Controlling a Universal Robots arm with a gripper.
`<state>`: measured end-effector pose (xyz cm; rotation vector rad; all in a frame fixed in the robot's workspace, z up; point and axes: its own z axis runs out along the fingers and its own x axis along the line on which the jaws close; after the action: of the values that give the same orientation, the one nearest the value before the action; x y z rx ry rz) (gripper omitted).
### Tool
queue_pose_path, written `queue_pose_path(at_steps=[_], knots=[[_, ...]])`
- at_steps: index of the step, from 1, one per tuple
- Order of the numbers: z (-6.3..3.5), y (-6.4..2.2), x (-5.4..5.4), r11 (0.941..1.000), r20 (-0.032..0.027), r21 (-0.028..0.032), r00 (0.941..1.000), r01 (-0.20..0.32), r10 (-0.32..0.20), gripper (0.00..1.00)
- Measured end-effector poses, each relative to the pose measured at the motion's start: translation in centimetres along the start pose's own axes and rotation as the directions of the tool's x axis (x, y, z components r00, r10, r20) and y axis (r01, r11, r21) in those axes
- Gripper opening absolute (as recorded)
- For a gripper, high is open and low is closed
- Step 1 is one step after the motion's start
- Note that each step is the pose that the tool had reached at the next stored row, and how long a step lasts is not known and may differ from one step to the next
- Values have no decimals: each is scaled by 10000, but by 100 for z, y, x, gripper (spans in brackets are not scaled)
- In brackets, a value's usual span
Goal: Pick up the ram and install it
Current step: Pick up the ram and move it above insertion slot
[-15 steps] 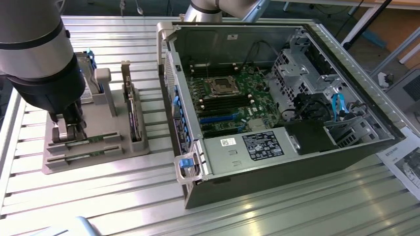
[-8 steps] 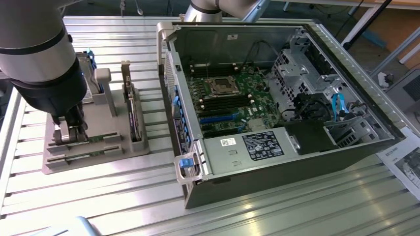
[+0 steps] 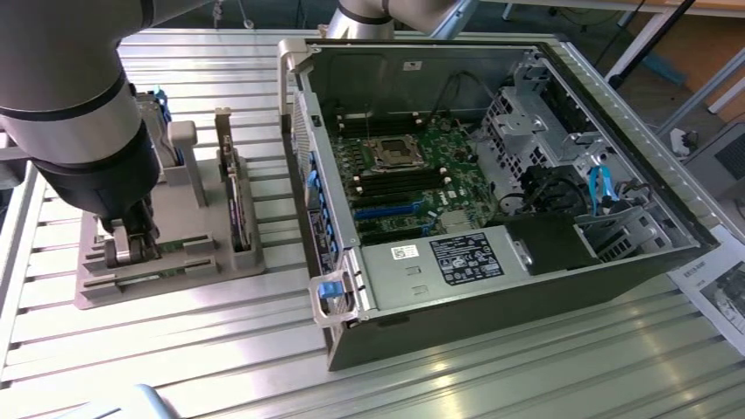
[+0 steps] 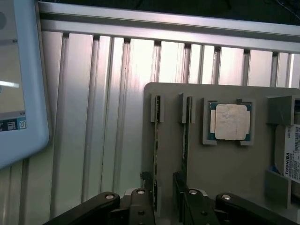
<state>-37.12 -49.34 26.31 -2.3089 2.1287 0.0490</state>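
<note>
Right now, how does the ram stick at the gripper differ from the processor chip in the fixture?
Shape: the ram is a long, thin stick; the processor chip is square with a silver lid. Pose: the ram stands on edge in slots; the processor chip lies flat in a recess. State: the ram sits between the fingers of the open gripper; the processor chip lies clear of them. Both sit in the grey fixture.
</note>
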Motion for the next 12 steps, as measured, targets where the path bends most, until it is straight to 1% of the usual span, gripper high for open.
queue_pose_path(at_steps=[12], knots=[[170,-3,10,10000,1,1,10000,0,0,31]])
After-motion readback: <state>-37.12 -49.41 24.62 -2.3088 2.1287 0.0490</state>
